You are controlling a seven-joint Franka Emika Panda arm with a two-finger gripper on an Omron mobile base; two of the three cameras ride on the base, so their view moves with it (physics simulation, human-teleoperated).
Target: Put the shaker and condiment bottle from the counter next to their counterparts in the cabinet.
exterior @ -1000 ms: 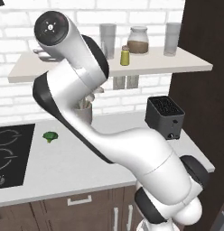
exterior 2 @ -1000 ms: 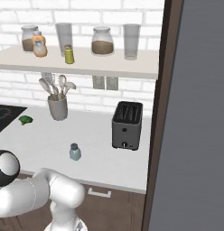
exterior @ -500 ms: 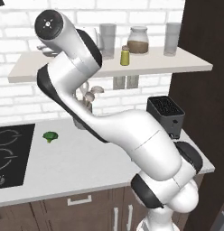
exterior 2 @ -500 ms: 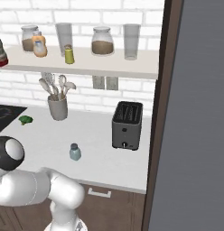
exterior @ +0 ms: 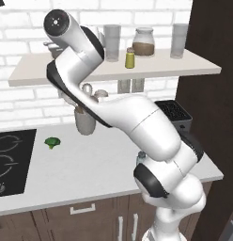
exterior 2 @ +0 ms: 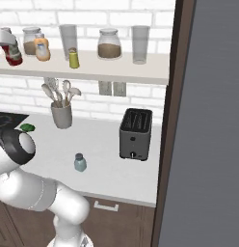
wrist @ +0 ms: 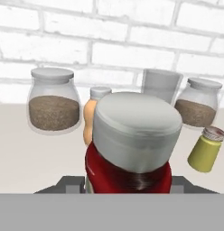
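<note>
The claw [exterior 2: 6, 46] is clamped on the condiment bottle [exterior 2: 14, 54] at the cabinet [exterior 2: 116, 72] shelf's left end, beside the orange bottle [exterior 2: 42, 48]; a careless release could topple both

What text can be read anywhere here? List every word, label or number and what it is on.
None can be read.
The red bottle in the gripper hides its label behind its cap.
The orange bottle has a pale label, too small to show any words.
The jars and toaster are unmarked.
</note>
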